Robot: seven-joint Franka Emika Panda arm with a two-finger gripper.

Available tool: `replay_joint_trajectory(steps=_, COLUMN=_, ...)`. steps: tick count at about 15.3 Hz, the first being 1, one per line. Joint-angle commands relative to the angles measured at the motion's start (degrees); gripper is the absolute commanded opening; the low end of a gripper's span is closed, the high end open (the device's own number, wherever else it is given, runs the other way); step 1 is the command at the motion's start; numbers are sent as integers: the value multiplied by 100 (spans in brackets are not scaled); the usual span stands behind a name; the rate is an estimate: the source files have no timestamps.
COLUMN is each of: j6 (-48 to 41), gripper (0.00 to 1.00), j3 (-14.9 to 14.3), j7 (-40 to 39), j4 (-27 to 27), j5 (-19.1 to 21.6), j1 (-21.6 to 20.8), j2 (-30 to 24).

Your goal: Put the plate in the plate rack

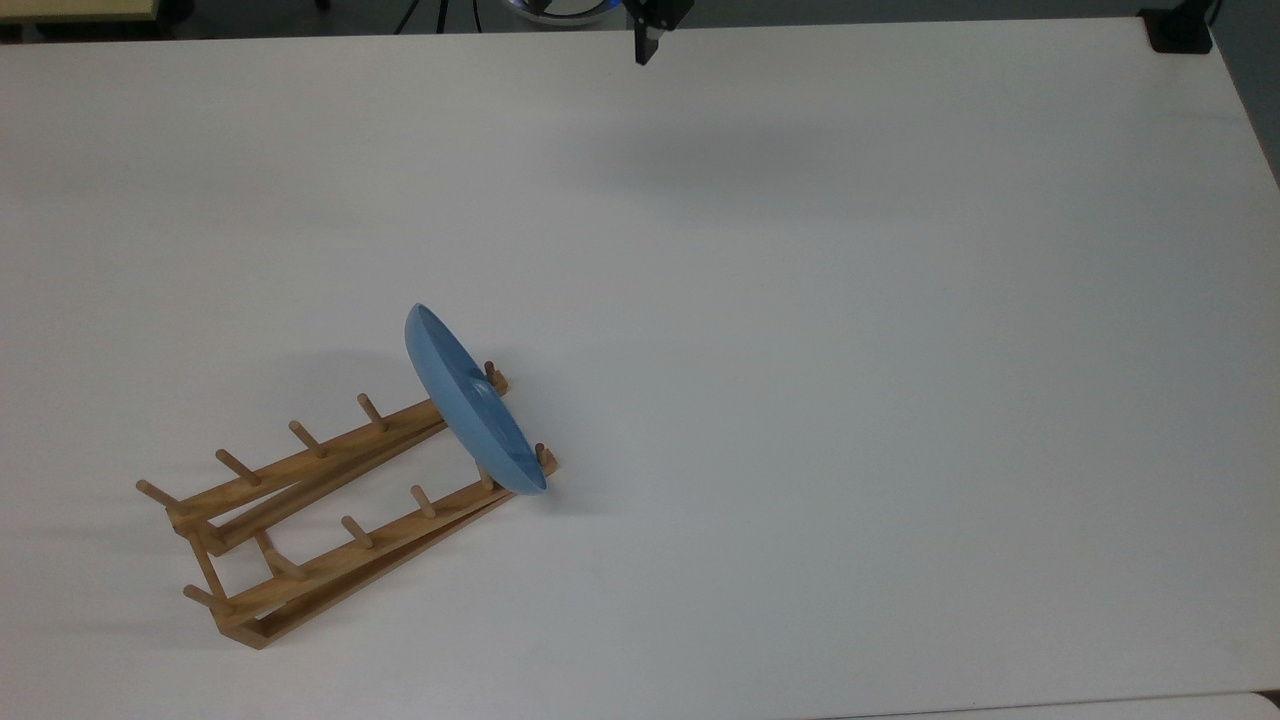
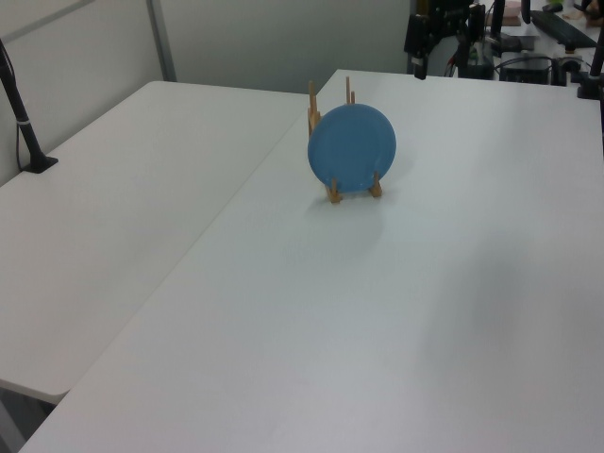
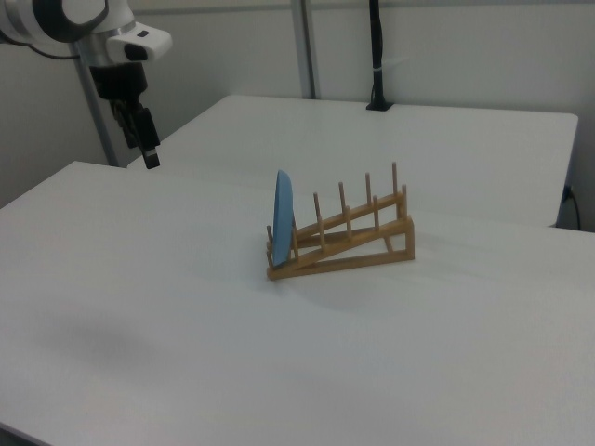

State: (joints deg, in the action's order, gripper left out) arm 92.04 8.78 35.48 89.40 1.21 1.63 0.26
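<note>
Plate (image 1: 470, 400) stands on edge in the rack (image 1: 300, 468), in the last slot at the top view's right end. It is tipped slightly vs. the pegs, with its lower rim down between the two rails. In the right view that's the rack's low end. Gripper (image 3: 147, 153) hangs well apart from both, up over the far side of the worktop (image 1: 850, 400). It carries nothing; it's spread wide open.

Task looks done, judging by how the plate sits.

Handling, a guess: plate looks stiff, glossy, so prob. slick and light-ish. If re-seating is needed, pinch the top rim across its thickness, approx. over centre. Rack looks light and may slide if nudged.
</note>
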Motion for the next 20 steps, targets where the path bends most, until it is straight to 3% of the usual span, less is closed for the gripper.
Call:
replay_joint_trajectory(steps=1, j6=-64, gripper=100, j3=-43, j7=-1944, j4=157, j5=142, j1=152, j2=-176)
replay_joint_trajectory(steps=6, j6=94, gripper=100, j3=-43, j7=-4080, j4=166, j5=169, j1=451, j2=-132)
replay_joint_trajectory(steps=8, j6=322, gripper=100, j3=-200, j7=-4443, j4=166, j5=160, j1=470, j2=-106)
replay_joint_trajectory(steps=10, j6=542, gripper=100, j3=-403, j7=-4392, j4=157, j5=151, j1=382, j2=-97)
replay_joint_trajectory(steps=16, j6=552, gripper=100, j3=-421, j7=-4330, j4=183, j5=99, j1=163, j2=-35)
replay_joint_trajectory(steps=20, j6=552, gripper=100, j3=-825, j7=-4208, j4=175, j5=90, j1=-242, j2=-35)
